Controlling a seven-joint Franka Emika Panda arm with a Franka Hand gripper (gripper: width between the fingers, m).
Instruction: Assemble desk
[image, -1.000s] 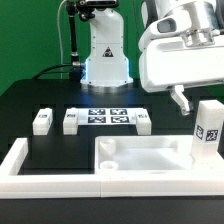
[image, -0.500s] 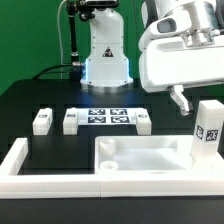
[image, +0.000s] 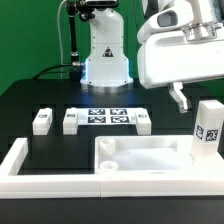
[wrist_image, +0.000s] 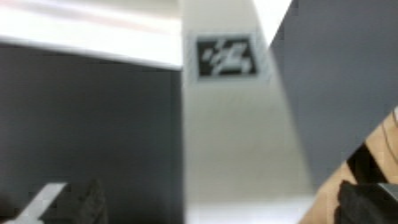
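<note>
Claw (image: 180, 98) is released and gripping nothing, and the upright leg (image: 208, 128) stands on the desk top (image: 140, 162) just below and slightly sideways of it, long axis vertical, so I'd recentre, then descend.

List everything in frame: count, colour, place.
table: 1, black, under everything
top: 1, white, front of table, toward the exterior view's right
marker board: 1, white, mid-table
legs: 4, white, tagged; three by the marker board, one upright at the top's right end in the exterior view
bars: white, bordering front and the exterior view's left; count unclear
arm: 1, white, base at back; jaws open above upright leg
</note>
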